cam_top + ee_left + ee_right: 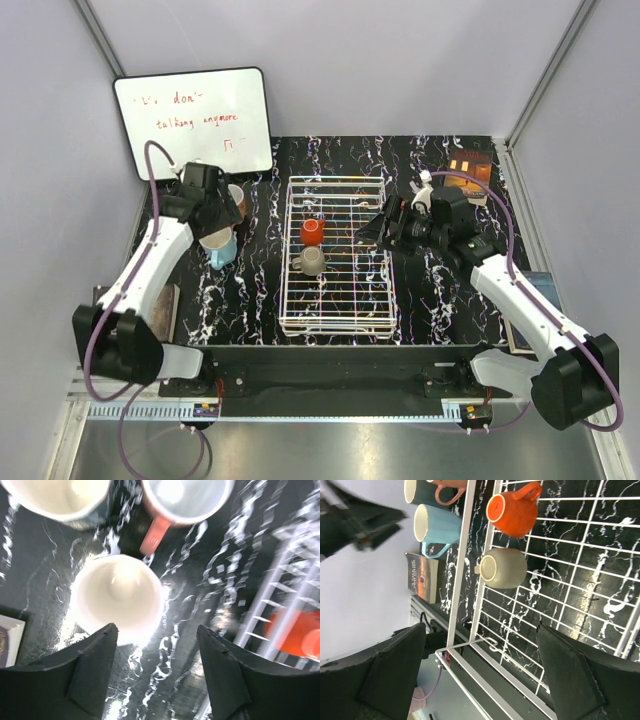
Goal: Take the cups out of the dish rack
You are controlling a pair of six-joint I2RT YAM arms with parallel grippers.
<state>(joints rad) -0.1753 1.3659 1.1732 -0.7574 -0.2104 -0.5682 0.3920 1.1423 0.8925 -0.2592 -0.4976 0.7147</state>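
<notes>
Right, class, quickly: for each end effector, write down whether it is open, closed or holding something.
Left end effector: open, holding nothing; a mug stands free just beyond its tips.
Right end effector: open, holding nothing.

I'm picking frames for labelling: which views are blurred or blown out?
Left wrist: motion-smeared, the dish rack streaked, the nearest cup glared white inside. Right wrist: crisp on the red cup and taupe cup; only the left arm smears. Top: sharp, evenly lit.
</notes>
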